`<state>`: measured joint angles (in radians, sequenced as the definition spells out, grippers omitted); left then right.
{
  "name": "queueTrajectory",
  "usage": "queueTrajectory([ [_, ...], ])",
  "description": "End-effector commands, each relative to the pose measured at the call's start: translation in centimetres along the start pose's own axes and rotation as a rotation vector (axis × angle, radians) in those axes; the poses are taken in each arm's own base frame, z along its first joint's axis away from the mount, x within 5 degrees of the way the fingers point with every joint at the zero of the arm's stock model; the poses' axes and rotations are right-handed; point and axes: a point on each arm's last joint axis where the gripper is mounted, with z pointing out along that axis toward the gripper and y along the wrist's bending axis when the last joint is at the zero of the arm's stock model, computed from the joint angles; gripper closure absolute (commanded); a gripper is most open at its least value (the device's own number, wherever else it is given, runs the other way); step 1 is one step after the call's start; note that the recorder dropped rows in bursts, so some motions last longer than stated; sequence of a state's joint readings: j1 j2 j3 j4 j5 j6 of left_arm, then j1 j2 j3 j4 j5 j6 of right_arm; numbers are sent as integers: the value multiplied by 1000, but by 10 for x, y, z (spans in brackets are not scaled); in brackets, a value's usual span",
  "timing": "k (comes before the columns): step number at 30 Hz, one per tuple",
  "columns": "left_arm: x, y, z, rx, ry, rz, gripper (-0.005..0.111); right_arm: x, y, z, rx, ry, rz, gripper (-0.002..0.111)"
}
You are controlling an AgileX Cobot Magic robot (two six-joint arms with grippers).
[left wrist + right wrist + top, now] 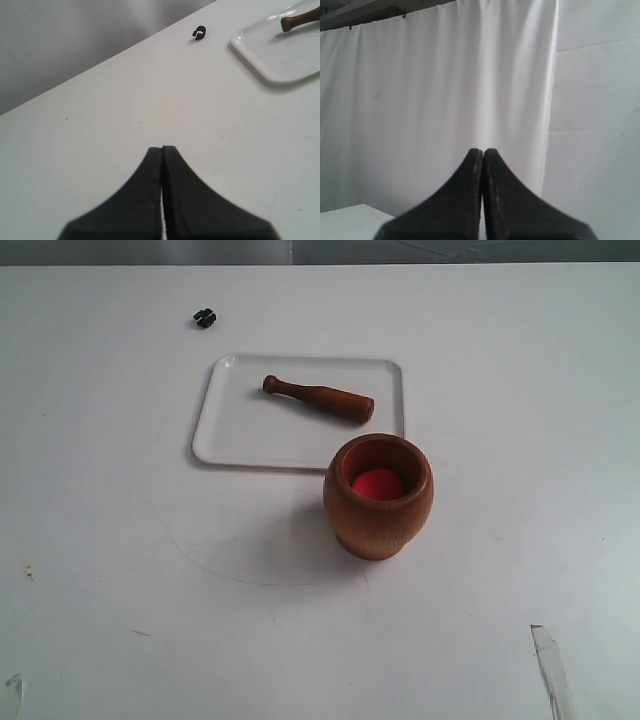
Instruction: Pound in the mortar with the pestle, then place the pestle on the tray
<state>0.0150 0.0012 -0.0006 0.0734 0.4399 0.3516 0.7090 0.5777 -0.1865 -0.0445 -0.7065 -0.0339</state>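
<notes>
The reddish-brown mortar (378,497) stands upright on the table, just in front of the tray's near right corner, with a red ball (378,484) inside it. The dark pestle (318,398) lies flat on the white tray (250,435), knob end to the left. Neither arm shows in the exterior view. My left gripper (162,148) is shut and empty above bare table, with the tray (280,55) and the pestle's knob (292,21) far off. My right gripper (483,150) is shut and empty, facing a white curtain.
A small black clip (204,317) lies on the table behind the tray's left end; the same clip (199,33) shows in the left wrist view. A strip of tape (553,670) marks the table's near right. A white curtain (445,90) fills the right wrist view.
</notes>
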Motion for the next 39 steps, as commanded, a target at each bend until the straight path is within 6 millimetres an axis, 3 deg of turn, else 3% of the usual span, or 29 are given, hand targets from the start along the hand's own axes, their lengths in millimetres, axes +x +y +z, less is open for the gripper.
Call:
queueTrajectory([
  [1,0,-1,0,8,-7,-12,107,13,2,-25,-4,34,37,108],
  [4,0,-1,0,8,-7,-12,107,27,3,-50,-3,15,41,108],
  [11,0,-1,0,8,-7,-12,107,40,4,-69,4,205,60,108],
  [15,0,-1,0,8,-7,-12,107,51,2,-73,82,330,401,108],
  [18,0,-1,0,8,-7,-12,107,59,3,-77,96,421,443,108],
  [27,0,-1,0,8,-7,-12,107,80,2,-90,35,705,65,108],
  [31,0,-1,0,8,-7,-12,107,80,4,-90,-27,698,-1,108],
  [39,0,-1,0,8,-7,-12,107,80,6,-90,-41,697,31,108],
])
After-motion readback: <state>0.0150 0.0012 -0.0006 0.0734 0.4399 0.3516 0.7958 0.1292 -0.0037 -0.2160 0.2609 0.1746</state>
